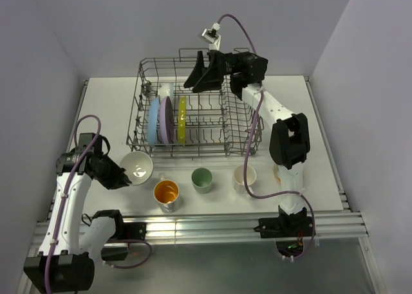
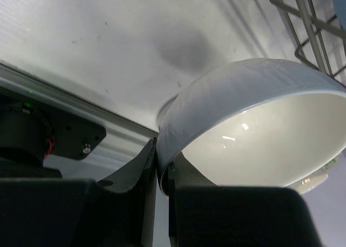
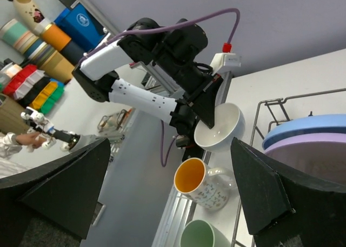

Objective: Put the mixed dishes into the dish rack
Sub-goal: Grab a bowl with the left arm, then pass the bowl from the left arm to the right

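Observation:
The grey wire dish rack (image 1: pixel 239 128) stands at the table's middle back, with a blue plate (image 1: pixel 153 121), a lavender plate (image 1: pixel 165 119) and a yellow-green plate (image 1: pixel 182 119) upright in it. My left gripper (image 1: pixel 125 177) is shut on the rim of a white bowl (image 1: pixel 136 165), tilted, by the rack's front left corner. The left wrist view shows the jaws (image 2: pixel 161 177) pinching the bowl's wall (image 2: pixel 259 122). My right gripper (image 1: pixel 199 75) is open and empty above the rack's back. An orange-inside cup (image 1: pixel 166 192), a pale green cup (image 1: pixel 201 179) and a white mug (image 1: pixel 244 176) stand in front of the rack.
The right wrist view looks sideways past its spread fingers (image 3: pixel 65 187) at the bowl (image 3: pixel 219 128), the orange-inside cup (image 3: pixel 200 182), the green cup (image 3: pixel 208 236) and the plates (image 3: pixel 308 131). Rack wires (image 2: pixel 308 25) are close to the bowl. A metal rail (image 1: pixel 206 224) runs along the table's near edge.

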Robot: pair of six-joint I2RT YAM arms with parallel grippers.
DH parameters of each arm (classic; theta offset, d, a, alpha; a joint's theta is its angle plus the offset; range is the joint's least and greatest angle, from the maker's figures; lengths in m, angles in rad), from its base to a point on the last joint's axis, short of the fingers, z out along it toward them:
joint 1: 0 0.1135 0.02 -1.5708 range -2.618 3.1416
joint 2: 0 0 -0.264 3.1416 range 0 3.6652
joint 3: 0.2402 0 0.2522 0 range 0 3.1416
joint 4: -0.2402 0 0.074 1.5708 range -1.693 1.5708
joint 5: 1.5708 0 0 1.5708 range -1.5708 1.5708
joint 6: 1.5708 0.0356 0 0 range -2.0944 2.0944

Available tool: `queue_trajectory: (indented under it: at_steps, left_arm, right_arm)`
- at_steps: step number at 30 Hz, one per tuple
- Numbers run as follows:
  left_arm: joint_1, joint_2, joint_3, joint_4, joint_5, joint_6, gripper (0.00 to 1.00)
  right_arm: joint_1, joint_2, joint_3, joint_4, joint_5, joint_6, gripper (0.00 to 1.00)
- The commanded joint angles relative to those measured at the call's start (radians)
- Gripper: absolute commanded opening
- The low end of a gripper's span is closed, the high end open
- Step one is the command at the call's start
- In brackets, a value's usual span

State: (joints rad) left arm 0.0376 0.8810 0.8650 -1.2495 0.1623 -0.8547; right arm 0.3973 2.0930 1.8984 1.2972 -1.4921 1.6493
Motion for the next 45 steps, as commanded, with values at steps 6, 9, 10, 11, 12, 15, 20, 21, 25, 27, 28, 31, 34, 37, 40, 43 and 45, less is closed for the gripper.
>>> queue_trajectory:
  at_steps: [6, 9, 10, 11, 12, 15, 20, 21, 25, 27, 28, 31, 34, 37, 40, 43, 45]
  left_arm:
    - [-0.002, -0.037, 0.187, -0.103, 0.135, 0.012, 0.0]
    - [-0.002, -0.039, 0.287, -0.113, 0.174, 0.017, 0.0]
    - [-0.002, -0.036, 0.305, -0.116, 0.181, 0.016, 0.0]
    - [-0.002, -0.033, 0.328, -0.117, 0.193, 0.019, 0.0]
    - [-0.002, -0.03, 0.35, -0.119, 0.201, 0.017, 0.0]
    - [-0.001, -0.013, 0.452, -0.104, 0.217, 0.013, 0.0]
    - [-0.002, 0.039, 0.532, -0.022, 0.204, 0.006, 0.0]
    - [-0.002, 0.045, 0.548, -0.01, 0.201, 0.002, 0.0]
    - [-0.002, 0.099, 0.597, 0.027, 0.169, 0.016, 0.0]
    - [-0.002, 0.122, 0.636, 0.041, 0.158, 0.025, 0.0]
    - [-0.001, 0.148, 0.652, 0.044, 0.143, 0.029, 0.0]
    - [-0.002, 0.214, 0.715, 0.039, 0.128, 0.048, 0.0]
    - [-0.001, 0.272, 0.766, 0.012, 0.118, 0.065, 0.0]
    - [-0.001, 0.309, 0.789, -0.005, 0.126, 0.072, 0.0]
    - [-0.002, 0.338, 0.812, -0.005, 0.154, 0.075, 0.0]
    - [-0.002, 0.371, 0.859, -0.005, 0.16, 0.094, 0.0]
    - [-0.002, 0.383, 0.888, -0.001, 0.161, 0.101, 0.0]
  right_arm:
    - [0.06, -0.071, 0.028, 0.47, -0.131, 0.047, 1.0]
    - [0.081, -0.065, 0.066, 0.471, -0.131, 0.076, 1.0]
    - [0.086, -0.059, 0.102, 0.471, -0.132, 0.087, 1.0]
    - [0.097, -0.041, 0.126, 0.471, -0.132, 0.114, 1.0]
    - [0.103, -0.025, 0.157, 0.471, -0.132, 0.133, 1.0]
    - [0.124, 0.054, 0.319, 0.467, -0.135, 0.211, 1.0]
    - [0.158, 0.078, 0.461, 0.178, -0.059, 0.016, 1.0]
    - [0.161, 0.061, 0.468, 0.083, -0.027, -0.049, 1.0]
    - [0.169, -0.039, 0.542, -0.531, 0.093, -0.548, 1.0]
    - [0.167, -0.054, 0.585, -0.546, 0.122, -0.643, 1.0]
    - [0.166, -0.056, 0.587, -0.432, 0.112, -0.637, 1.0]
    - [0.178, -0.062, 0.49, 0.003, -0.029, -0.592, 1.0]
    - [0.176, -0.063, 0.382, 0.465, -0.131, -0.493, 1.0]
    - [0.173, -0.083, 0.37, 0.444, -0.131, -0.589, 1.0]
    - [0.196, -0.074, 0.381, 0.406, -0.132, -0.655, 1.0]
    - [0.219, -0.018, 0.46, 0.384, -0.128, -0.633, 0.96]
    - [0.225, 0.027, 0.542, 0.376, -0.106, -0.531, 0.94]
